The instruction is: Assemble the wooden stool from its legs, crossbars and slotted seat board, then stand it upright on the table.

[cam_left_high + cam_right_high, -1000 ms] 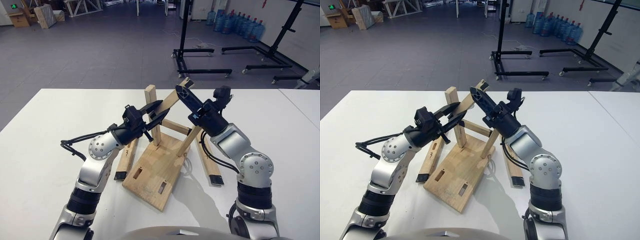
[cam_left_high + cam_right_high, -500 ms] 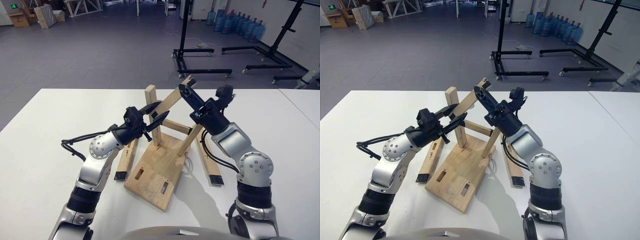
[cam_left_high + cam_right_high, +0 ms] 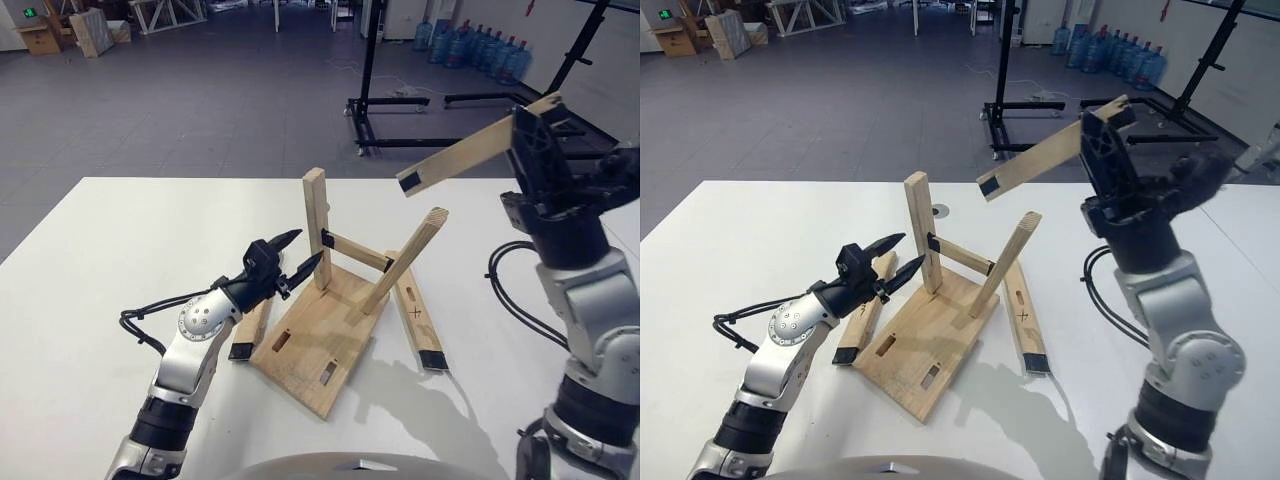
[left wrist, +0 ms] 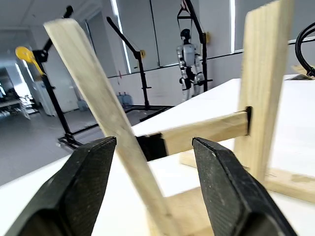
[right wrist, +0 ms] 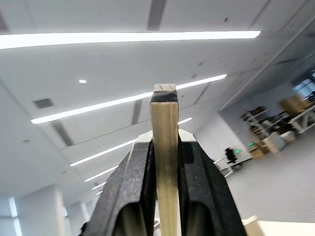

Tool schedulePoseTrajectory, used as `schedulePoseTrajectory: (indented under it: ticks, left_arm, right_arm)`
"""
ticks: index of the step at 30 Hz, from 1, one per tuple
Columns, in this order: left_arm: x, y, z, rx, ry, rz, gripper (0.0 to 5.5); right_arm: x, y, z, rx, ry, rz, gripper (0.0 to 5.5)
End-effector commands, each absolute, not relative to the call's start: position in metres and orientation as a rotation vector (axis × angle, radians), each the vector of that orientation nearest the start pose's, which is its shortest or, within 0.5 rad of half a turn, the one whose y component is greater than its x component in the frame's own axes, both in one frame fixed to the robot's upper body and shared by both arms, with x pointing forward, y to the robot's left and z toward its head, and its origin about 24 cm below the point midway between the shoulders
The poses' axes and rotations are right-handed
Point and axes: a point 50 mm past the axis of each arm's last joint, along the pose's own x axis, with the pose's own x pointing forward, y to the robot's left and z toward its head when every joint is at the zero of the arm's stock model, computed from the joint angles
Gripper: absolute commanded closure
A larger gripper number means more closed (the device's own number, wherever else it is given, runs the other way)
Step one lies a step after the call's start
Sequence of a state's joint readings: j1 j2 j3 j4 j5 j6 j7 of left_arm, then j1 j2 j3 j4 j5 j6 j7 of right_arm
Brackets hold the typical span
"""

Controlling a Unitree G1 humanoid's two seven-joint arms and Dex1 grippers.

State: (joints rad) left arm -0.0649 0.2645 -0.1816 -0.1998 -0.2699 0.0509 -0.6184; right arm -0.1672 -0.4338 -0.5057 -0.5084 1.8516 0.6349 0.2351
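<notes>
- Right jaws clench a loose wooden crossbar (image 3: 462, 153), high above the surface (image 3: 100, 260).
- Left jaws gape, empty; the slotted seat board (image 3: 318, 345), with two standing legs (image 3: 317, 225) and a crossbar (image 3: 357, 253), lies just ahead of them.

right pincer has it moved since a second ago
Yes. The right pincer, shut on a wooden crossbar, has swung up and to the robot's right, away from the seat board, lifting the crossbar clear above it.
</notes>
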Motion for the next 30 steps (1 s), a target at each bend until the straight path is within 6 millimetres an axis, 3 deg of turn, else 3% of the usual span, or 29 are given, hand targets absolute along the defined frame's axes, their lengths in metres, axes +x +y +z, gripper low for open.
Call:
schedulePoseTrajectory:
  ticks: [1, 5, 9, 17, 24, 27, 30]
  left_arm:
    - [0.216, 0.106, 0.084, -0.191, -0.013, -1.085, 2.67]
    - [0.203, 0.095, 0.083, -0.411, 0.129, -1.329, 2.67]
    - [0.213, 0.085, 0.089, -0.533, 0.204, -1.457, 2.67]
    - [0.256, 0.051, 0.070, -0.435, 0.371, -1.511, 2.67]
    - [0.287, 0.038, 0.059, -0.333, 0.396, -1.410, 2.67]
    - [0.290, 0.034, 0.063, -0.360, 0.384, -1.443, 2.67]
    - [0.300, 0.033, 0.055, -0.278, 0.396, -1.369, 2.67]
  right_arm:
    - [0.193, -0.225, 0.200, 1.068, -0.215, 0.944, 5.12]
    - [0.180, -0.239, 0.159, 1.107, -0.038, 0.861, 5.12]
    - [0.183, -0.251, 0.153, 1.077, -0.006, 0.852, 5.12]
    - [0.201, -0.263, 0.150, 1.003, 0.006, 0.838, 5.12]
    - [0.208, -0.262, 0.142, 0.972, 0.011, 0.794, 5.12]
    - [0.210, -0.267, 0.141, 0.956, 0.002, 0.771, 5.12]
    - [0.213, -0.263, 0.139, 0.904, 0.034, 0.777, 5.12]
